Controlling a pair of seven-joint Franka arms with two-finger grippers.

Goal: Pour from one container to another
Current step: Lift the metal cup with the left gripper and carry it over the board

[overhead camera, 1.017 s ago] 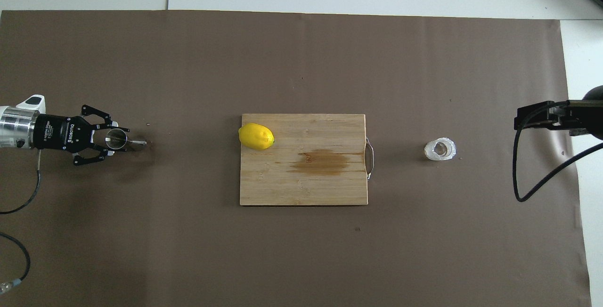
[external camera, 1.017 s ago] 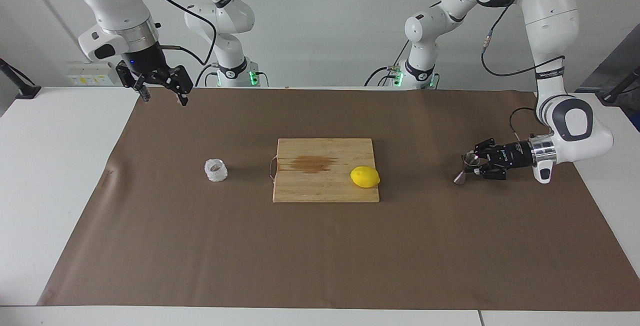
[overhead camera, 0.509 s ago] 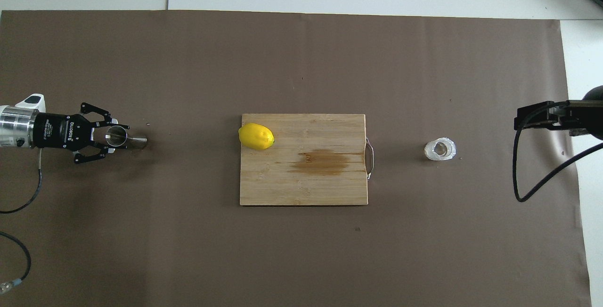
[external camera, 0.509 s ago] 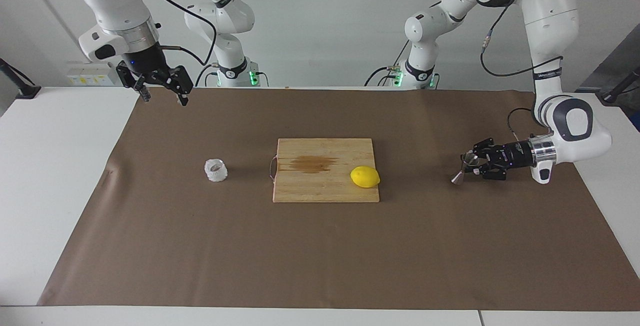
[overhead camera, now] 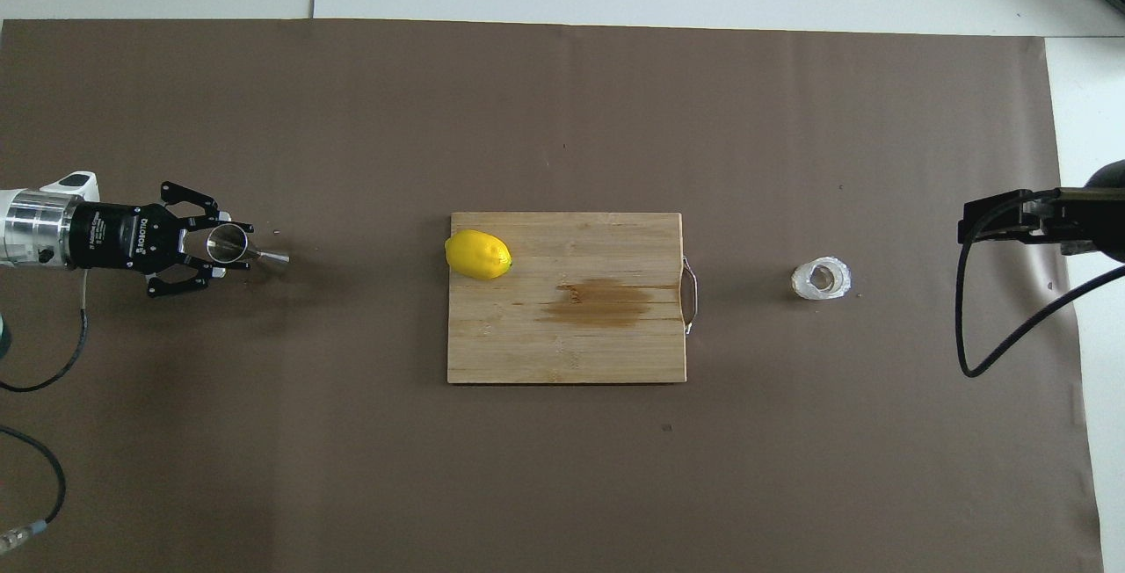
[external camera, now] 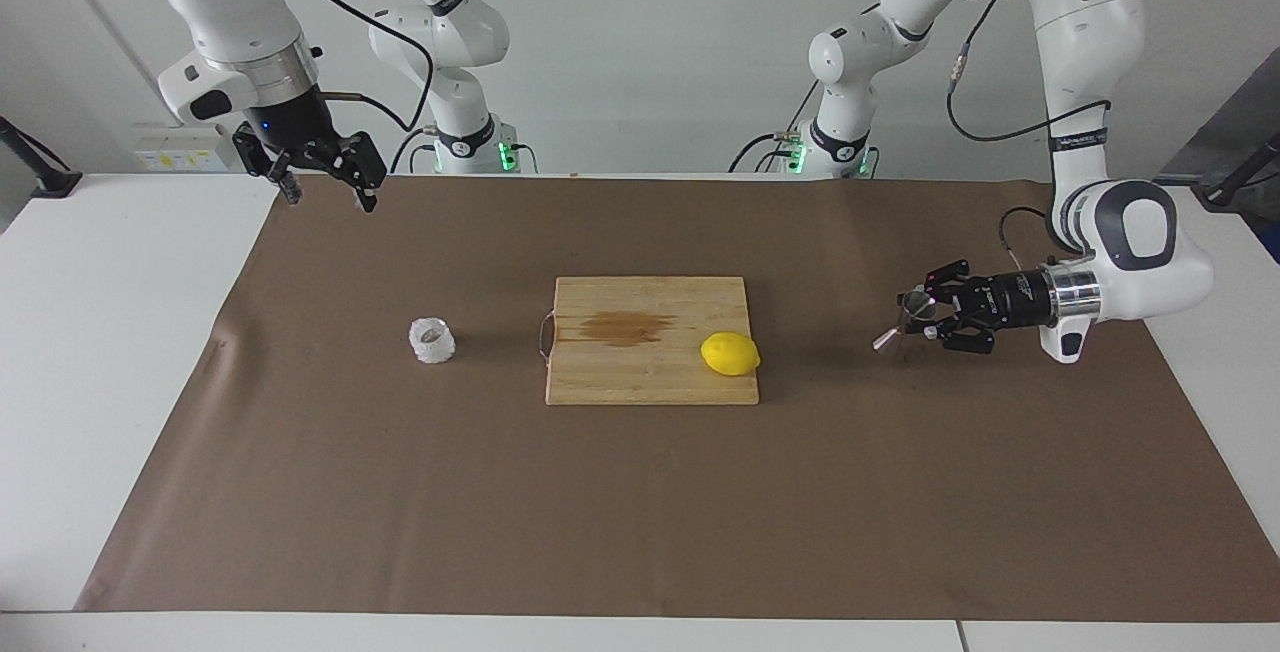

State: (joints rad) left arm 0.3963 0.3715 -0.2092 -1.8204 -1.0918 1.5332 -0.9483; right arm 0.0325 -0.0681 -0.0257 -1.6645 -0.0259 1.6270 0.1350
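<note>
The jigger is a small silver hourglass shape. My left gripper is shut on its upper cone and holds it tilted well above the brown mat, at the left arm's end of the table. Its lower cone points toward the cutting board. The whitish textured glass cup stands upright on the mat beside the board's handle, toward the right arm's end. My right gripper hangs open and holds nothing, high over the mat's edge at the right arm's end.
A wooden cutting board with a dark stain lies mid-table. A yellow lemon rests on its corner toward the left arm. The brown mat covers most of the table.
My left gripper has lifted the jigger a little and carried it slightly toward the board, and the jigger now tilts more. The right arm, cup and lemon have not moved.
</note>
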